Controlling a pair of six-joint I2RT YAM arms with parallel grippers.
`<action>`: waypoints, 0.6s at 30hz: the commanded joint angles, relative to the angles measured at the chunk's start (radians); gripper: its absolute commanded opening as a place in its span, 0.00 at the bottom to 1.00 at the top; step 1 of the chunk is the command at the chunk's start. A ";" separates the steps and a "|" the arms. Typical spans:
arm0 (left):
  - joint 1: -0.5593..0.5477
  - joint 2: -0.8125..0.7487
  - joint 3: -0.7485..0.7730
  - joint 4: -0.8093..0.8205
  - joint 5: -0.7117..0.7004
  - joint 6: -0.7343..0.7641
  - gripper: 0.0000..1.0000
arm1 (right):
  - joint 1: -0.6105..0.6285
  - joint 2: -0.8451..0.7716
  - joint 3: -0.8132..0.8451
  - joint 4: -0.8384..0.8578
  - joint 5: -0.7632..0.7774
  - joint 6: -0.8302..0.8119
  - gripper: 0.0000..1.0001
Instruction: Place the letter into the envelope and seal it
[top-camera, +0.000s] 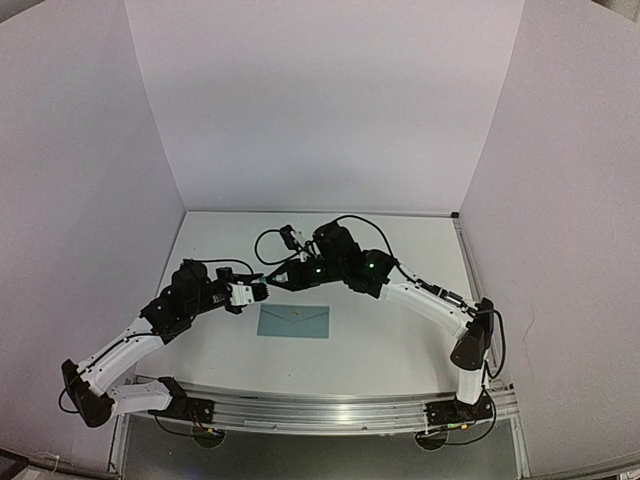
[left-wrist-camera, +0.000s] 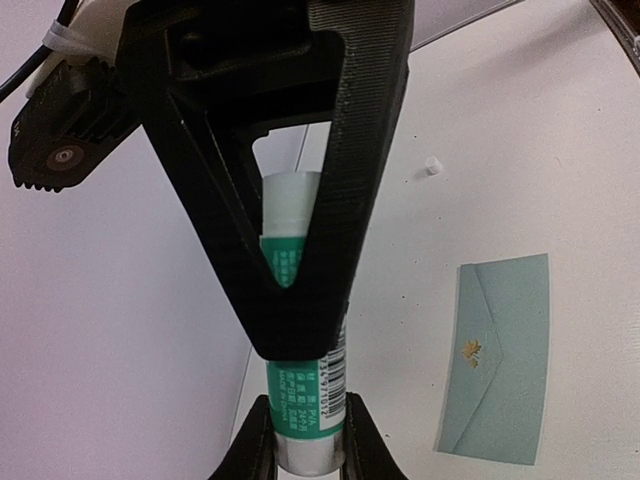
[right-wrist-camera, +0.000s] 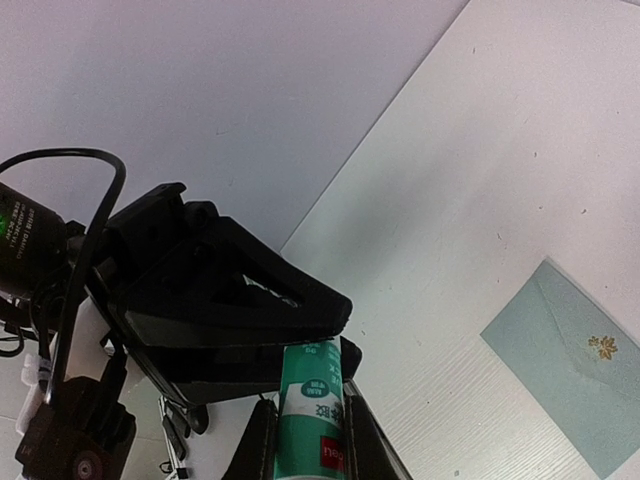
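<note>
Envelope (top-camera: 293, 321) is seen lying flat at five o'clock of the glue stick (left-wrist-camera: 303, 395), on which left gripper (left-wrist-camera: 307, 445) and right gripper (right-wrist-camera: 312, 440) are both clamped; by uneven pulling it could be wrenched loose.

A robotics lab booth: plain white walls (top-camera: 320, 100) box in a white desk (top-camera: 400, 350) on three sides, and a cabled left arm (top-camera: 120, 350) and right arm (top-camera: 425, 300) stand on a metal rail (top-camera: 320, 412).
</note>
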 joint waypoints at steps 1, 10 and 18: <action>-0.005 0.003 0.058 -0.070 0.056 -0.001 0.00 | 0.004 0.011 0.036 0.002 -0.031 -0.067 0.00; 0.009 0.165 0.357 -0.579 0.369 -0.127 0.00 | 0.109 -0.067 -0.076 -0.004 -0.009 -0.819 0.00; 0.047 0.223 0.413 -0.696 0.562 -0.191 0.00 | 0.139 -0.117 -0.148 -0.004 0.043 -1.177 0.00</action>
